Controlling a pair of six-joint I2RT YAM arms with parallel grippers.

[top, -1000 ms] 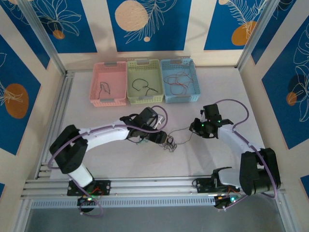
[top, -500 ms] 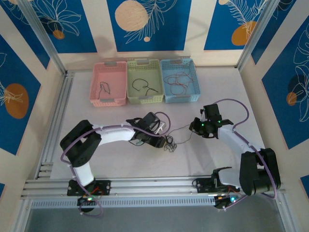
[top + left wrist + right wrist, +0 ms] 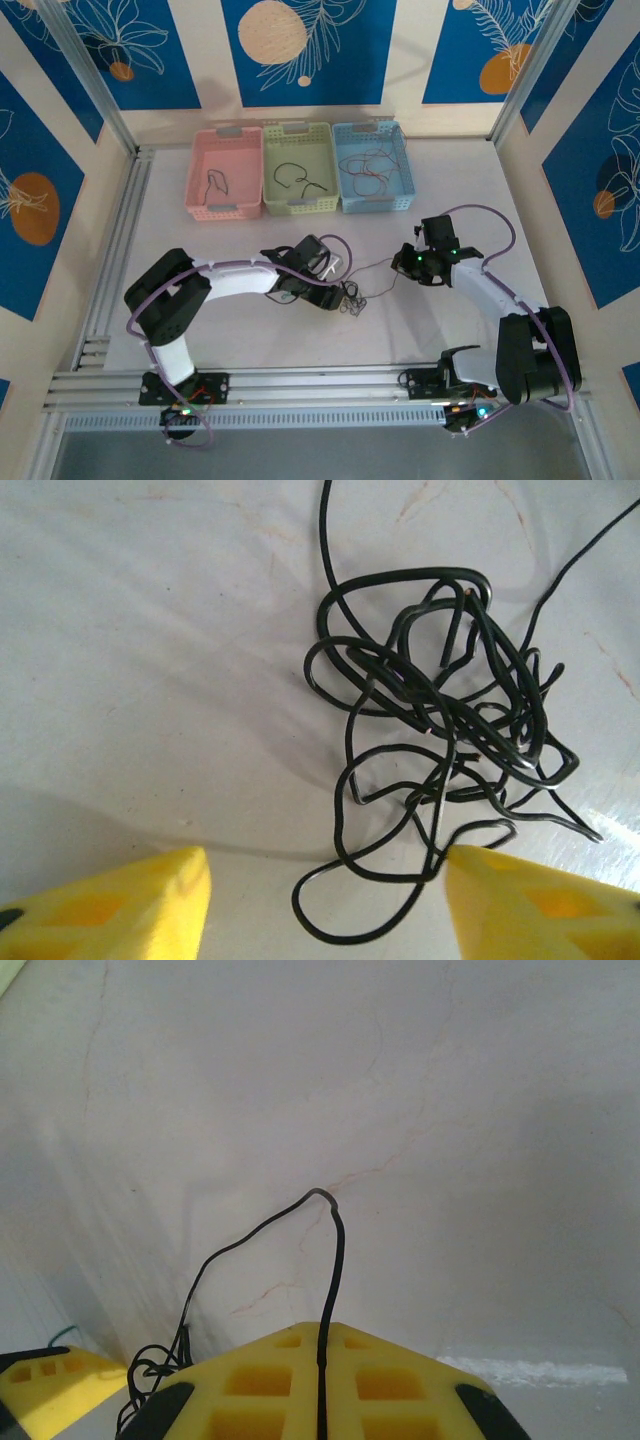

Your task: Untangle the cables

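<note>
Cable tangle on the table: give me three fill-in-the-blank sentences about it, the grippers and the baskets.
The right gripper is shut on a ___ cable.
The left gripper, at the tangle, is ___ rather than shut.
The red cables lie in the ___ basket.
Missing words: black; open; blue.

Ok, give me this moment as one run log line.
left gripper: open, straddling black tangle | right gripper: shut on strand | strand: runs to tangle
</note>
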